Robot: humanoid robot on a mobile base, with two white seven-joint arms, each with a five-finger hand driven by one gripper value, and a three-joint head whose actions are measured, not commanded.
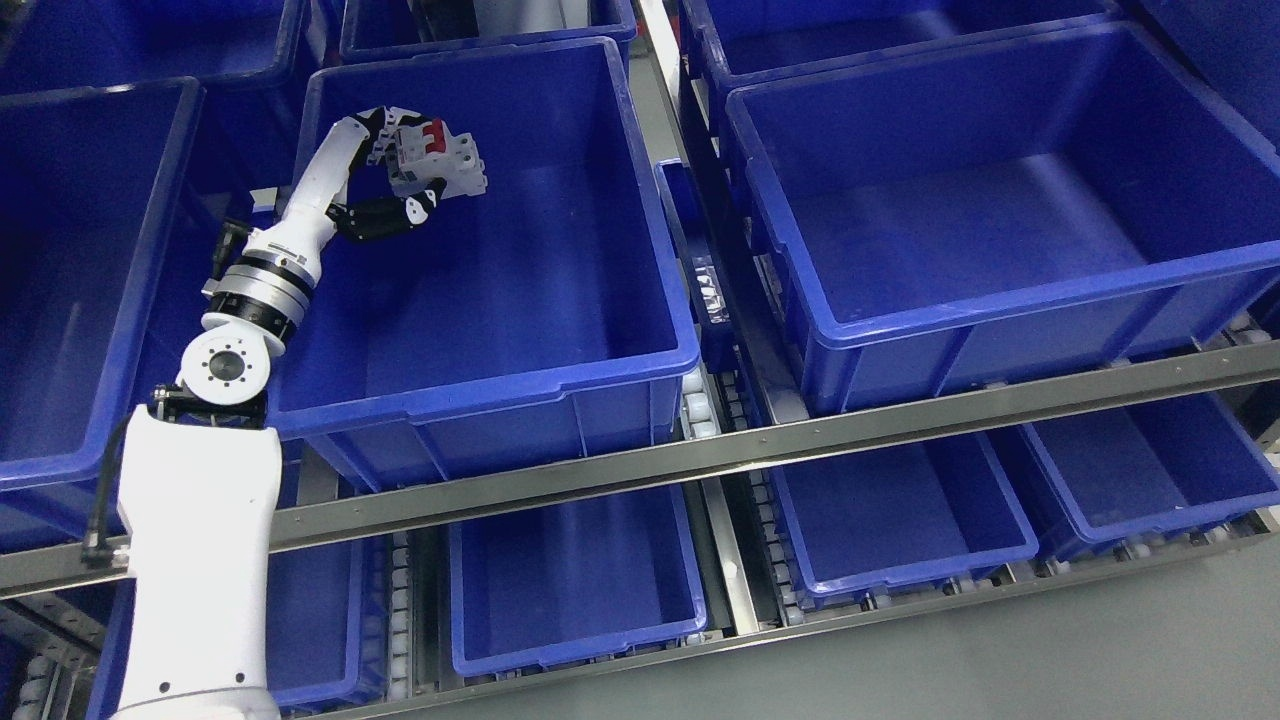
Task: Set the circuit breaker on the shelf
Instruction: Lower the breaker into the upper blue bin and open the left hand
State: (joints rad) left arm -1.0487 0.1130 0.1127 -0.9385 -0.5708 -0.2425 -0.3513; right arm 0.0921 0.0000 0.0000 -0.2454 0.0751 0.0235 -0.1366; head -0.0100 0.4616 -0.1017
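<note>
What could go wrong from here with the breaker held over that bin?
1. The left hand holds the breaker mostly by its left end, with much of it sticking out past the fingers; it could slip or twist.
2. It hangs well above the floor of the bin; released from there, it may bounce or land on its red switches.

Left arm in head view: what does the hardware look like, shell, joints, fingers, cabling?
The left arm has a glossy white forearm shell with a black cable along its outer side. Above sits a round white joint cap with a dark centre and ring of small holes, then a black and silver ringed wrist. The left hand is white with black finger segments and white tips. No markings legible. The right arm is out of view.
</note>
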